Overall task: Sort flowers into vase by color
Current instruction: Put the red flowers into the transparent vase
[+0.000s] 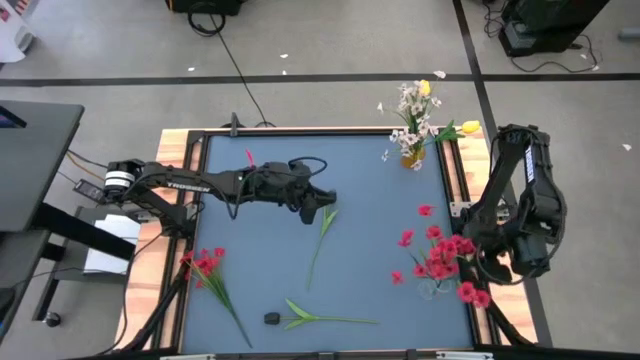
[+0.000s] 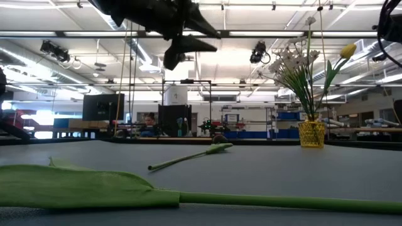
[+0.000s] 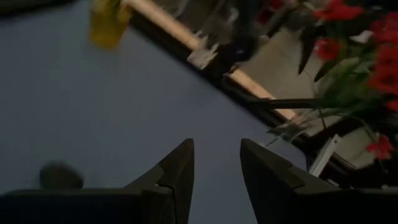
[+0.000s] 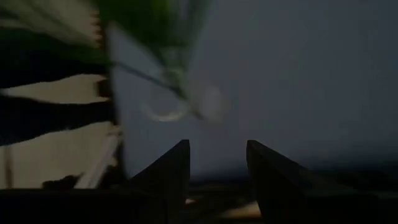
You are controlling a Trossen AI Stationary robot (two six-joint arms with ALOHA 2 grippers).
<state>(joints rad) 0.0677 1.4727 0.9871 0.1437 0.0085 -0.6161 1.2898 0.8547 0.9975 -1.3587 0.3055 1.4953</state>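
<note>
My left gripper [image 1: 327,207] [image 3: 217,163] hangs open and empty above the blue mat, high over the far end of a green-stemmed flower [image 1: 321,240] [image 2: 188,157] that lies flat on the mat. A dark-headed bud with long leaves [image 1: 305,318] [image 2: 81,187] lies near the table's near edge. Red blossoms [image 1: 205,266] lie at the near left. A yellow vase [image 1: 412,156] [image 2: 311,134] holds white sprays and yellow tulips. A clear vase [image 1: 438,286] [image 4: 166,104] holds red blossoms [image 1: 443,257]. My right gripper [image 4: 217,163] moves, part open, high above the table near the clear vase.
A wooden frame [image 1: 175,150] borders the mat. A small red piece [image 1: 249,157] sits on the left arm. Cables run along the left arm [image 1: 180,183]. Bare mat shows between the two vases and around the middle [image 1: 370,230].
</note>
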